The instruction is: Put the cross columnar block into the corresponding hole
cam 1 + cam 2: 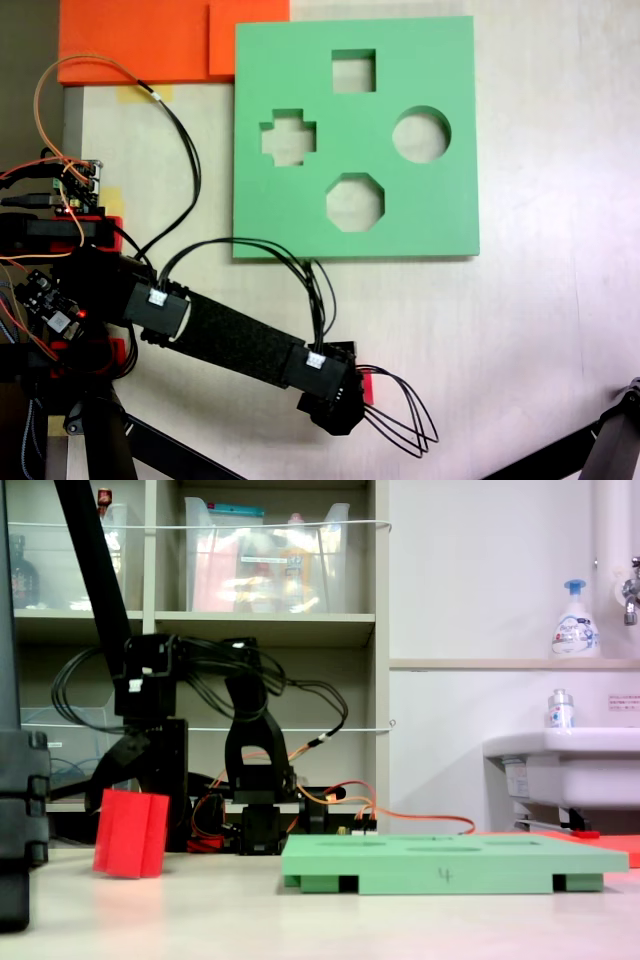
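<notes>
The red cross block (131, 833) stands at the lower left of the side-on fixed view, slightly tilted, its base at or just above the tabletop (400, 925); which one cannot be told. The gripper (128, 770) hangs directly over it, and its jaws are clamped on the block. Farther right lies the green board (450, 863), flat on the table. In the top-down fixed view the arm (235, 340) reaches toward the lower centre, and a sliver of red (367, 385) shows beside the wrist. The cross-shaped hole (288, 138) sits at the board's left, well apart from the block.

Likely risks: a weak or skewed grip could drop the block, and misaligned arms of the cross would jam on the hole's edges. The side view shows height and tilt; the top view shows the hole shapes.
</notes>
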You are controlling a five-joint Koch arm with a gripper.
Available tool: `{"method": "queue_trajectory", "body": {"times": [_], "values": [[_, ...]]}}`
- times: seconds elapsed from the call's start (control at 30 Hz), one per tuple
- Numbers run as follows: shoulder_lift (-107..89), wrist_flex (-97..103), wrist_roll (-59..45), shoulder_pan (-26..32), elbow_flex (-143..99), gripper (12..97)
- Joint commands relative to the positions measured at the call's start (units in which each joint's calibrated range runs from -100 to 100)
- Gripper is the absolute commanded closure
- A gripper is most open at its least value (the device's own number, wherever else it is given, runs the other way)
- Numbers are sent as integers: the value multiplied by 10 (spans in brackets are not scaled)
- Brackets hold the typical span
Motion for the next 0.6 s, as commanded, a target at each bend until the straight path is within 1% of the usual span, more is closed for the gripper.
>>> {"method": "queue_trajectory", "body": {"times": [0.0, 0.03, 0.07, 0.2, 0.27, 0.4, 0.57], "values": [[-38, -55, 3, 1, -5, 715], [-64, -63, 7, 2, -5, 738], [-87, -74, 11, 4, -6, 742], [-195, -74, 31, 18, -5, 740], [-260, -74, 46, 36, -6, 740], [-363, -74, 84, 85, -9, 740], [-436, -74, 168, 174, -11, 740]]}}
